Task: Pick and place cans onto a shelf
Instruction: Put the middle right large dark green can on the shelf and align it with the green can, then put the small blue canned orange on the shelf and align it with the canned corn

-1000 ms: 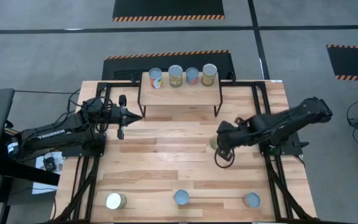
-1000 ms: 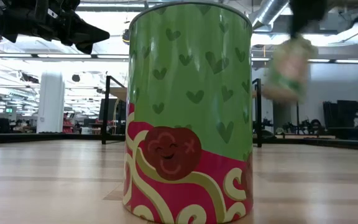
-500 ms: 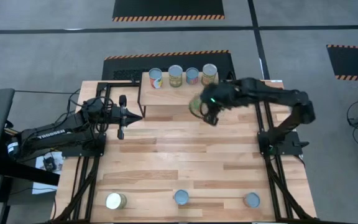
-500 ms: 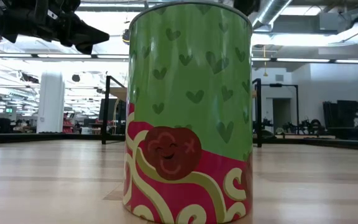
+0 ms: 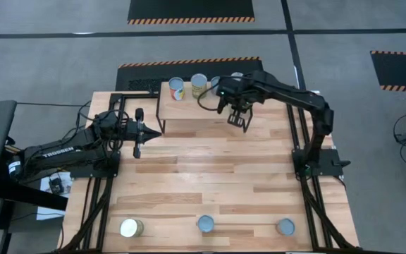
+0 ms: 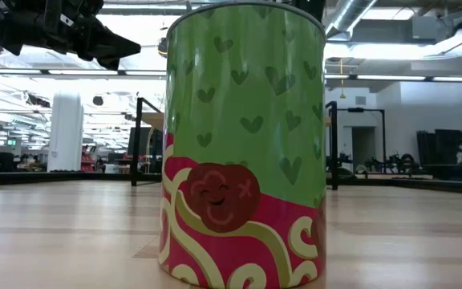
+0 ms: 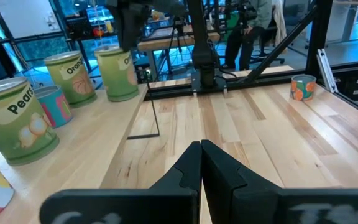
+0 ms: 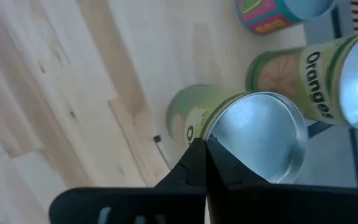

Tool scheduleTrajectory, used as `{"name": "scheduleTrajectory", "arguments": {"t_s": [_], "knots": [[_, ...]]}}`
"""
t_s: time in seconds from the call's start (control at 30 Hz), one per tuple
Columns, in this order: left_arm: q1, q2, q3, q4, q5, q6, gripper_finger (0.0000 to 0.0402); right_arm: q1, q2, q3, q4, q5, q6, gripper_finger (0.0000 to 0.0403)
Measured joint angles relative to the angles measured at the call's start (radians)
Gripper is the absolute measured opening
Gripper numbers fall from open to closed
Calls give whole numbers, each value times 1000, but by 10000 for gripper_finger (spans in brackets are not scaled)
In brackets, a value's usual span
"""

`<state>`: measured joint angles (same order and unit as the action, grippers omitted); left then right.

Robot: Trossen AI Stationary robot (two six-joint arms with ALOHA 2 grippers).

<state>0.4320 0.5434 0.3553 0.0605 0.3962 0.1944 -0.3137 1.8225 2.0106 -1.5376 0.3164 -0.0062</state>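
My right gripper (image 5: 232,106) reaches over the shelf (image 5: 189,107) at the table's far edge, shut on a green-labelled can (image 8: 260,134) with a silvery top. In the left wrist view this can (image 7: 117,71) stands upright on the shelf's front part, under the dark gripper. Behind it on the shelf stand an Oranges can (image 8: 309,68), a pink and blue can (image 8: 278,12), a Pears can (image 7: 14,124) and one more can (image 5: 177,88). My left gripper (image 5: 138,134) waits shut, left of the shelf. My right gripper has its two fingertips together on the rim of the can's silvery top (image 8: 213,140), on the side nearest the wrist. The fingers come steeply from above. The can stays upright below them; whether its bottom touches the shelf top, I cannot tell.
Three more cans stand along the table's near edge (image 5: 131,227), (image 5: 206,224), (image 5: 285,226). The middle one, a green and pink can (image 6: 243,144), fills the low view. People stand in the room beyond the table.
My right gripper has carried the green can from the table's right middle toward the far edge and the left, rising over the shelf. Its wrist has rolled and tipped further down on the way. The can now stands in front of the shelf's back row.
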Motion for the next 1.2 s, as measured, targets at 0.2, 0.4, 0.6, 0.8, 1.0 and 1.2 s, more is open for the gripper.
{"name": "scheduleTrajectory", "arguments": {"t_s": [0.2,0.4,0.6,0.8,1.0,1.2], "knots": [[0,0,0,0,0,0,0,-18,-1,0,8,-4,-26,7],[0,0,0,0,0,0,0,-24,-1,0,9,-4,-32,22],[0,0,0,0,0,0,0,-23,-1,0,16,-2,-45,42],[0,0,0,-2,0,0,0,-21,-1,0,39,81,-48,80],[0,0,0,-2,0,3,0,20,-27,-2,27,161,-89,105],[0,0,0,-2,0,18,0,114,-130,-22,68,239,-34,43]]}}
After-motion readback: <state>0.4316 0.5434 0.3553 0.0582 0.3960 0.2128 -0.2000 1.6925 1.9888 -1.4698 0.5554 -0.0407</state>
